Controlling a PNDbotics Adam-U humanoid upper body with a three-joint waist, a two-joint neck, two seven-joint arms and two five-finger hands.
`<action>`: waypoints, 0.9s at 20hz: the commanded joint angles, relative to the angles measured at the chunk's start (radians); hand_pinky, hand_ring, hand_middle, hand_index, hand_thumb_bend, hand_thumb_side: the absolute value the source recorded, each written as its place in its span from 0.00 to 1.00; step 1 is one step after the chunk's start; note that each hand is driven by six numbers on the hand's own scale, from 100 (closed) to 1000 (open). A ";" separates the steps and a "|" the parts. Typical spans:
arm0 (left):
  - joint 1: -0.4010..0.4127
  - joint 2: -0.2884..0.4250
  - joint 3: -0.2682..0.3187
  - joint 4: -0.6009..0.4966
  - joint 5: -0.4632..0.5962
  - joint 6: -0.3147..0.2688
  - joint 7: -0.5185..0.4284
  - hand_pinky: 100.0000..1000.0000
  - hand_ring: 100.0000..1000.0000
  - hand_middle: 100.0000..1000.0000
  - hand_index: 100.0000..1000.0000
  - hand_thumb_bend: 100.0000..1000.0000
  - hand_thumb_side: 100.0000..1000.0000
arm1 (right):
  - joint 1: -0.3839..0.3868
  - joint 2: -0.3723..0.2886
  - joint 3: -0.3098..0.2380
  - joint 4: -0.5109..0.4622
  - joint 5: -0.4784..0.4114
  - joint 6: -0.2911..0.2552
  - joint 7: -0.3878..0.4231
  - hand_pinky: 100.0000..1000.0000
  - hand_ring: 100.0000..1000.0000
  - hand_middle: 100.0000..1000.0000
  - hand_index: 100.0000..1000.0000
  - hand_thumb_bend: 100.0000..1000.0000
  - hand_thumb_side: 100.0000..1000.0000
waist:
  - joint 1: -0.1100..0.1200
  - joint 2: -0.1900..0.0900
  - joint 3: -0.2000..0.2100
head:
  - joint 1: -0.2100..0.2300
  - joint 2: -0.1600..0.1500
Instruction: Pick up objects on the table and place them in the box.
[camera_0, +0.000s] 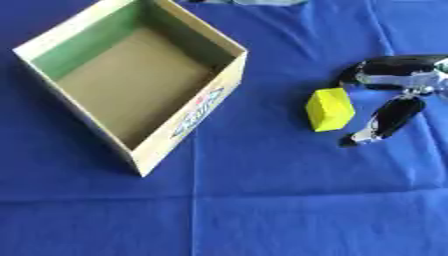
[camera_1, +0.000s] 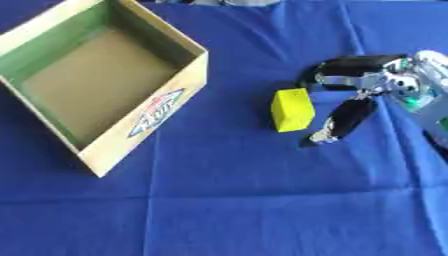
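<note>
A small yellow block (camera_0: 330, 109) lies on the blue cloth, right of the open cardboard box (camera_0: 216, 101). The box looks empty, its brown floor bare. My right hand (camera_1: 359, 95) comes in from the right edge and sits just right of the block. Its fingers (camera_1: 343, 118) are straight and spread: one reaches left above the block, another points down-left beside it. The block sits in the gap between them and I cannot tell whether either one touches it. My left hand shows in neither view.
The blue tablecloth (camera_0: 262, 200) covers the whole table, with fold lines across the front. The box stands askew at the left, one corner pointing toward me.
</note>
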 joint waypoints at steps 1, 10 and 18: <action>-0.008 0.005 0.003 -0.013 -0.002 0.001 -0.006 0.21 0.39 0.50 0.62 0.00 0.90 | 0.001 -0.050 -0.021 -0.051 0.012 0.017 -0.059 0.77 0.84 0.61 0.79 0.49 0.46 | -0.001 -0.021 -0.003 | 0.003 -0.006; -0.012 -0.001 0.004 -0.013 -0.001 0.002 -0.011 0.22 0.39 0.50 0.62 0.00 0.90 | 0.020 -0.035 0.004 -0.035 0.049 0.040 -0.117 0.74 0.82 0.61 0.76 0.40 0.47 | -0.004 -0.017 0.005 | -0.004 -0.012; -0.012 -0.003 0.005 -0.013 -0.003 0.002 -0.014 0.22 0.39 0.50 0.62 0.00 0.91 | 0.016 -0.023 0.017 -0.013 0.060 0.058 -0.133 0.72 0.77 0.54 0.71 0.36 0.44 | -0.006 -0.014 0.008 | -0.004 -0.009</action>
